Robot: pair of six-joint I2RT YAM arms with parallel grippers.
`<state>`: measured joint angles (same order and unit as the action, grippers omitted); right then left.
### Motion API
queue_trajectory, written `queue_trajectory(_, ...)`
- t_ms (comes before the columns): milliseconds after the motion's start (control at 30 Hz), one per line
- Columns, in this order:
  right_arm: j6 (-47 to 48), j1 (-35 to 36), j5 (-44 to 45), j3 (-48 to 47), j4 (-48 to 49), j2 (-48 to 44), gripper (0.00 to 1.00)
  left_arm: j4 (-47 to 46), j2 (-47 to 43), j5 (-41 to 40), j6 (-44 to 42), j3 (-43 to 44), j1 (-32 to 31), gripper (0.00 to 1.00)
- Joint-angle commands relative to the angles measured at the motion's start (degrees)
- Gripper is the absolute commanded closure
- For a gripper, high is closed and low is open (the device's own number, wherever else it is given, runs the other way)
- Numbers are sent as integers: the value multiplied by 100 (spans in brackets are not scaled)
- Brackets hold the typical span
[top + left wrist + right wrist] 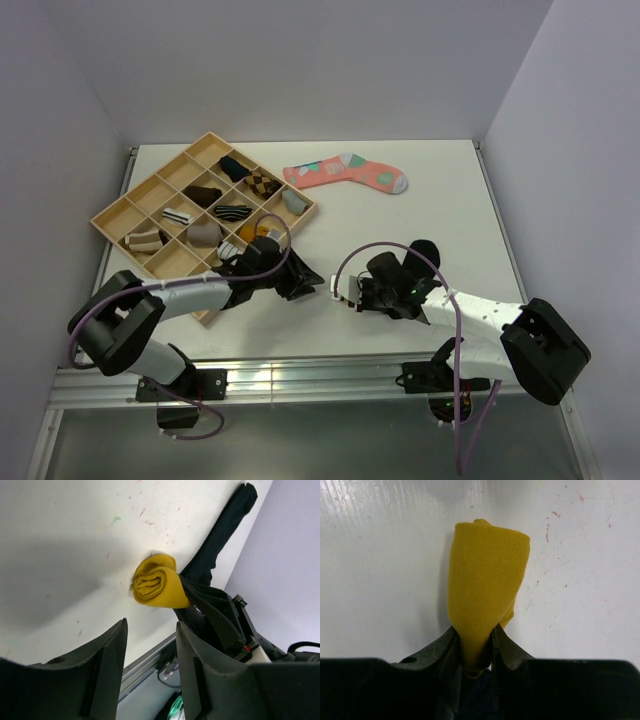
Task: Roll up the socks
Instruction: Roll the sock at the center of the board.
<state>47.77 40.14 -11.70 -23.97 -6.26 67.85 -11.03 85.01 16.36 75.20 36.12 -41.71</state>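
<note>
So, yellow sock (pixel 487 580): rolled into a tight bundle, its spiral end facing the left wrist camera. It sits near the front edge of the worktop (pixel 400 220), between the two arms.
Right claw (pixel 476 640): nearly closed, both fingers pinching the narrow near end of the yellow roll. The rest of the roll sticks out forward past the fingertips.
Roll and worktop: the roll is right at the surface. I cannot tell whether it rests on it or hangs just above.
Black sock (pixel 220 540): stretched out long and flat on the worktop. It runs from beside the roll away along the right claw's side, and its near end passes under that claw's fingers.
Cloth in the right claw: dark fabric shows low in the gap between the fingers, behind the yellow. I cannot tell whether it is gripped too.
Left claw (pixel 151 625): parted about halfway and holding nothing. The yellow roll lies straight ahead of its gap, a little apart from both fingertips and not touching them.
Claws together: they face each other across the roll, tips close.
Tray (pixel 120 215): wooden, split into compartments holding small sock bundles, on the left part of the worktop, just behind the left arm.
Pink sock (pixel 345 172): patterned, lying flat at the far side, well apart from both claws.
</note>
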Motion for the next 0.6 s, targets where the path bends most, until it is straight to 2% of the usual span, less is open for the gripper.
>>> queue_trajectory(0, -136, 3, 89, 85, 64, -62, 99, -804, -292, -1037, 1338, -341, -476, 52)
queue_trajectory(67, -154, 3, 89, 33, 37, -44, 99, -717, -284, -1492, 1620, -220, -670, 49)
queue_trajectory(267, -250, 11, 1, -73, -33, -62, 99, -787, 173, -1926, 2174, 88, -1137, 39)
queue_trajectory(400, -294, 11, 10, -152, -94, -106, 100, -813, 419, -2180, 2446, 238, -1426, 37)
queue_trajectory(567, -347, 3, -7, -214, -138, -158, 100, -1243, 674, -2198, 2737, 62, -1489, 37)
